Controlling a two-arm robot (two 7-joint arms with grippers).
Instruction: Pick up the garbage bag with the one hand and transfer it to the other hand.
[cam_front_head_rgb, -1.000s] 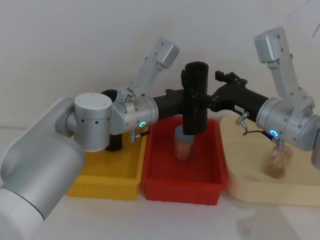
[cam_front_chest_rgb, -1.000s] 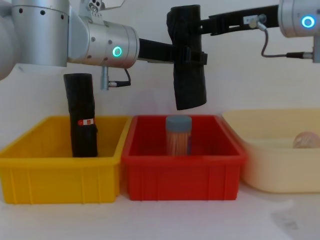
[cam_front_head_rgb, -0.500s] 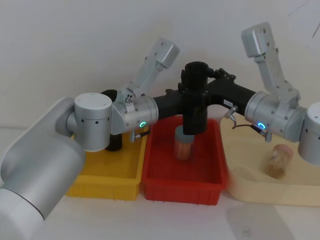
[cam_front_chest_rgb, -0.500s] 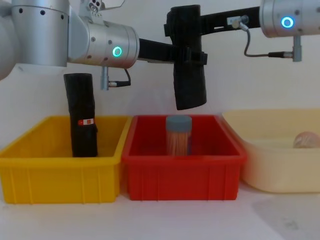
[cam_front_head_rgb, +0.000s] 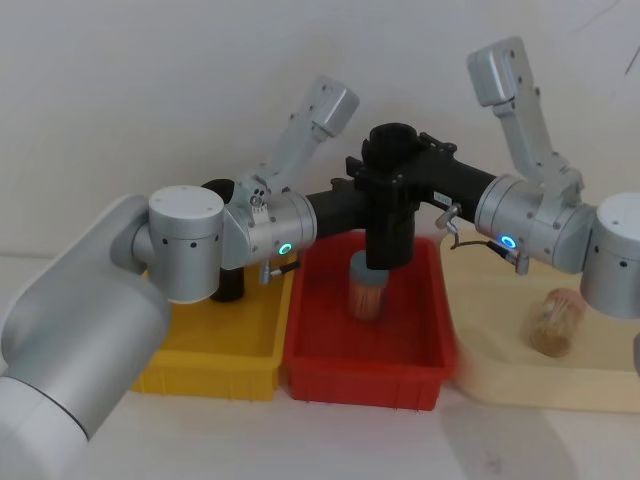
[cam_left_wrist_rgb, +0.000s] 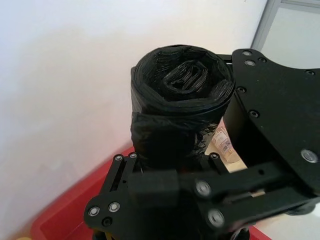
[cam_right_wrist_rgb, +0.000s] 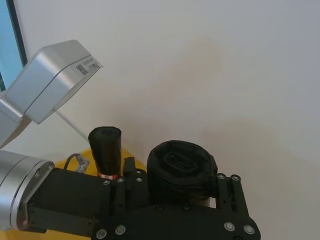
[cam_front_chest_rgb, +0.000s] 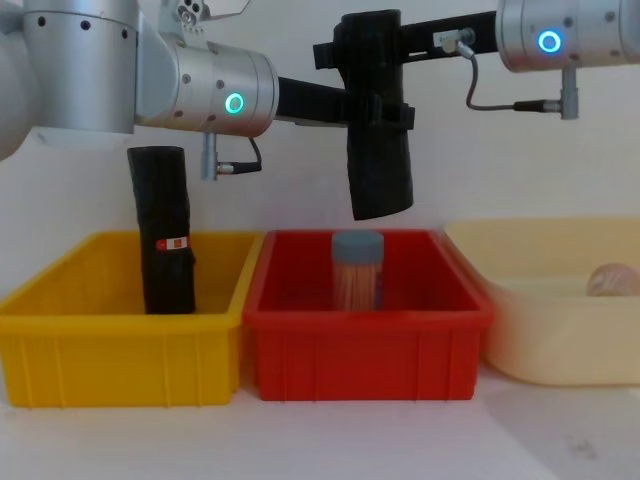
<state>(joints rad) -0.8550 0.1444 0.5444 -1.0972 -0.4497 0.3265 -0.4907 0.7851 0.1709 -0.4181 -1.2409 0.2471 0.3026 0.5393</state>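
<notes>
— Where's the bag (cam_front_chest_rgb: 378, 140)?
— Upright above the red bin (cam_front_chest_rgb: 366, 350), clamped mid-length in the left gripper (cam_front_chest_rgb: 378, 108); right gripper (cam_front_chest_rgb: 350, 48) straddles its top, closure unclear.
— Handling?
— Probably light, squashy, slick: grip the top firmly.

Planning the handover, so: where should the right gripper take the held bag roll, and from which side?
Grip the garbage bag near its top, above the left gripper clamped around its middle, coming in level from the robot's right. The roll hangs upright, so its free upper end suits the right gripper there.
</notes>
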